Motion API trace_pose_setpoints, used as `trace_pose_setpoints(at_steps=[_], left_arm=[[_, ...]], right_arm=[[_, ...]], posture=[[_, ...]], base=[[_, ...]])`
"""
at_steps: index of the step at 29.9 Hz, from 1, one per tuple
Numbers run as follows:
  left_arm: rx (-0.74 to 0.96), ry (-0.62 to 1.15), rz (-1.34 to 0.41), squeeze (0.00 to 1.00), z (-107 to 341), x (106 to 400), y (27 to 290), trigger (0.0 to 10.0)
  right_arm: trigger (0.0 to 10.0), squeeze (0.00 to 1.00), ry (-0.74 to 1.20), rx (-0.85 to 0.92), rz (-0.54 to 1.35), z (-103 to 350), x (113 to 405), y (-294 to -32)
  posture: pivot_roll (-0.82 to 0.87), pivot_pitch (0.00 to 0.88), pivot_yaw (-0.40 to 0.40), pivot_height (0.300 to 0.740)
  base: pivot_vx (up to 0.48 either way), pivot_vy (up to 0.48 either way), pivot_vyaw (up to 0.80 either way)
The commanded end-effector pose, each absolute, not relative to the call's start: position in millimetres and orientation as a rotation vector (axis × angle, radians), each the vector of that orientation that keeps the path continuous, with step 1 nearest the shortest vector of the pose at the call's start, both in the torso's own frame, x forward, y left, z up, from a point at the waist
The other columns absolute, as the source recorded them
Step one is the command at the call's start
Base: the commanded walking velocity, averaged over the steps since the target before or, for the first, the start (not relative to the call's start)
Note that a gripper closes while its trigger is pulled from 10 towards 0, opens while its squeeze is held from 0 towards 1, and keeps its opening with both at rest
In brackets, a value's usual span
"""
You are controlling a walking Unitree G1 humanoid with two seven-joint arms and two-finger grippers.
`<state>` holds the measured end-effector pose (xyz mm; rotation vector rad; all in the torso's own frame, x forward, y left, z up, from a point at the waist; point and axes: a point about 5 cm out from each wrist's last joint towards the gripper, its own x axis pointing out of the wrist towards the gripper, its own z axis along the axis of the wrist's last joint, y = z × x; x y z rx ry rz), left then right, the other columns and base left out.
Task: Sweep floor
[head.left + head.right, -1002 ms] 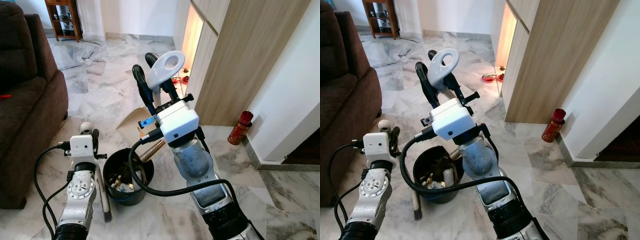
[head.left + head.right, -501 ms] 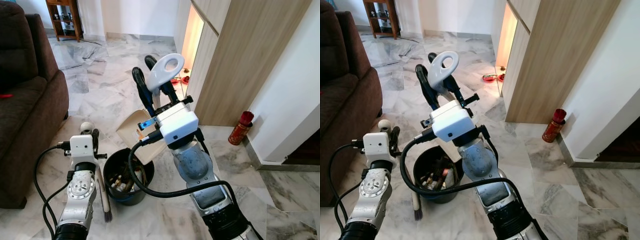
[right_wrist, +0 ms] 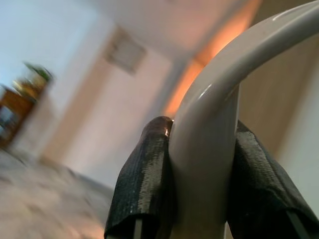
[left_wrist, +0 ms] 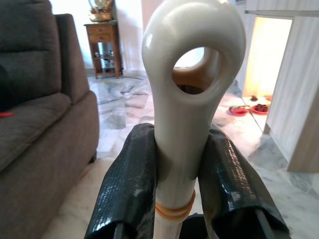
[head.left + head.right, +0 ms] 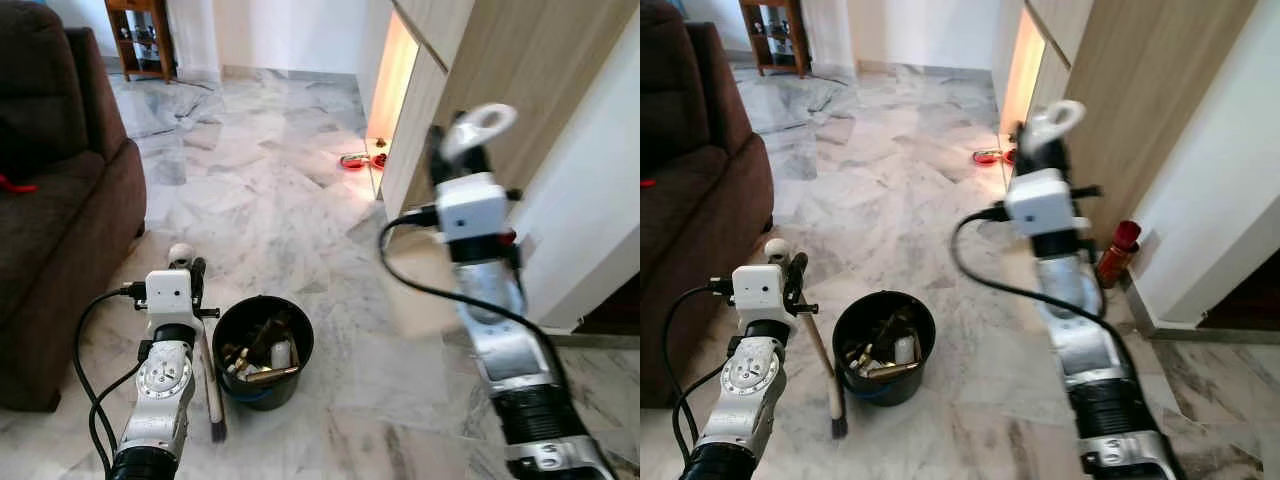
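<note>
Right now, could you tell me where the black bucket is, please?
The black bucket stands on the marble floor before the robot, just right of the brush held by the left gripper, with the brown sofa further left.

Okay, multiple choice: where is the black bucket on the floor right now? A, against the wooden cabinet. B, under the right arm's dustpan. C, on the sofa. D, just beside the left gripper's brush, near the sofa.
D: the black bucket stands on the marble floor beside the brush held by the left gripper, with the sofa close by.
</note>
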<state>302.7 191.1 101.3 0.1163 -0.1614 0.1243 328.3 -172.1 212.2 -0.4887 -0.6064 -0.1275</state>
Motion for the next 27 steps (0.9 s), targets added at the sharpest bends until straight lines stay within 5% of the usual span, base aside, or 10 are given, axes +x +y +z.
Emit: trace_pose_setpoints(at_steps=[1, 11, 27], left_arm=[[0.096, -0.203, 0.078, 0.00, 109.6, 306.2, 181.9, 10.0], [0.083, -0.188, 0.074, 0.00, 107.5, 302.2, 186.6, 10.0], [0.072, -0.170, 0.060, 0.00, 102.0, 296.9, 183.5, 10.0]], right_arm=[[10.0, 0.00, -0.591, -0.469, -0.178, 208.4, 327.6, -185.4], [10.0, 0.00, -0.366, -0.329, -0.271, 149.6, 318.4, -218.6], [10.0, 0.00, -0.274, -0.125, -0.288, 124.3, 315.5, -219.4]], posture=[[0.07, 0.000, -0.065, 0.740], [0.06, 0.000, -0.044, 0.740], [0.05, 0.000, -0.040, 0.740]], base=[[0.000, 0.000, 0.00], [0.000, 0.000, 0.00], [0.000, 0.000, 0.00]])
